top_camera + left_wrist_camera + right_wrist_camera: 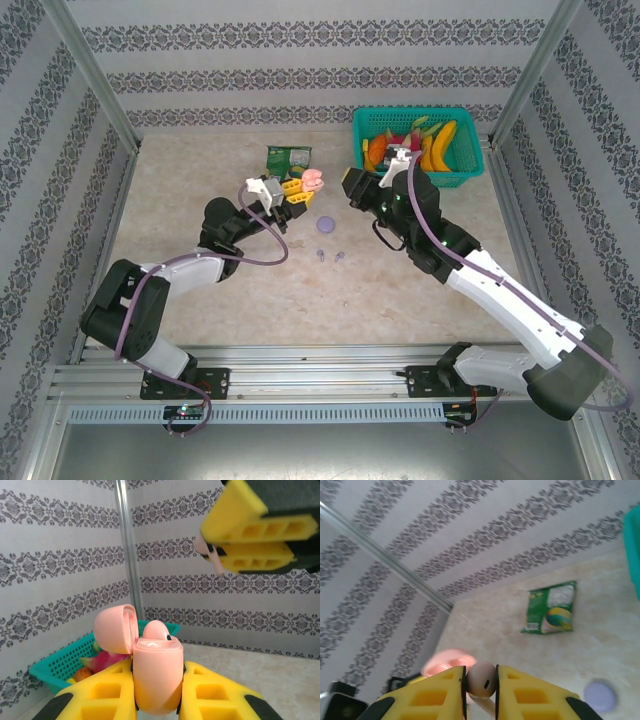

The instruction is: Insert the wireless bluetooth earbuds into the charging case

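Aloft: pink earbud (480, 678) beside open charging case (158, 672)

Left gripper (296, 191) clamps the charging case, lid up, with 1 seated earbud (156, 630) inside. Right gripper (481, 694) pinches the pink earbud close by. On the table (400, 300) lie 2 lilac earbuds (321, 255) (339, 255) near a round lilac case (325, 225).

Pink case (157, 675), pink earbud (481, 679), teal basket (57, 666)

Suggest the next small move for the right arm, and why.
Probably ease the right gripper toward the pink case, lining its pinched earbud up beside the seated earbud: the left gripper holds the case lid-open, and the pinched earbud hangs apart.
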